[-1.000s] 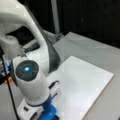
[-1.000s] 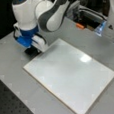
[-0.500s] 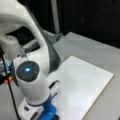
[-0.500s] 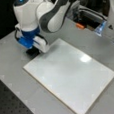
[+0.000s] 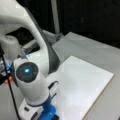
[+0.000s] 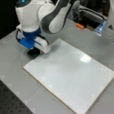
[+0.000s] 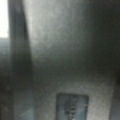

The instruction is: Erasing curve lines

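The hand sits low over a black eraser block just off the white board's left corner; the gripper is closed on it. No curve lines visible on the board; progress undeterminable

The arm is a chain of bulky white rounded shells with dark grey bands at the joints. A black round cap with a glowing light-blue dot closes the link above the fingers; in a front view the same cap shows at the top. Below that link sits a bright blue collar, then a white flat block. A thin black cable hangs beside the white shell. The fingers themselves are hidden.
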{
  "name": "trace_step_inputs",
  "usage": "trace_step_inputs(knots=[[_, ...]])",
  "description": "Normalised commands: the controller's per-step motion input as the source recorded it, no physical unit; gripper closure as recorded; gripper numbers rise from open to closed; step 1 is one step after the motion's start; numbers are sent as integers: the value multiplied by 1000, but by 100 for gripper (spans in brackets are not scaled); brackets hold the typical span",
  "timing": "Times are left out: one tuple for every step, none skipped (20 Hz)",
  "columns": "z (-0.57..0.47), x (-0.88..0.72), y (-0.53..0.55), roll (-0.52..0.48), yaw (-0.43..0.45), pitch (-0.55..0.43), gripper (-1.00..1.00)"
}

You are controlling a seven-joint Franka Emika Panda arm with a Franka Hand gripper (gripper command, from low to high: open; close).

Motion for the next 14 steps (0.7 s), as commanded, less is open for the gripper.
trace_step_inputs(knots=[[-132, -129, -67, 106, 3, -198, 100], [-122, -123, -69, 102, -1, -192, 100], [-111, -121, -71, 85, -14, -179, -100], [-107, -118, -73, 91, -18, -174, -100], [-106, -113, -74, 93, -20, -174, -100], [-111, -111, -73, 105, -20, -178, -100], [-111, -107, -72, 109, -19, -178, -100], [-110, -104, -70, 112, -15, -176, -100], [-108, -104, -64, 115, -18, -174, -100], [-105, -104, -59, 116, -17, -172, -100], [-95, -111, -52, 115, -24, -165, -100], [-82, -119, -42, 111, -28, -159, -100], [-67, -131, -30, 108, -31, -151, -100], [-58, -137, -22, 107, -32, -149, -100]])
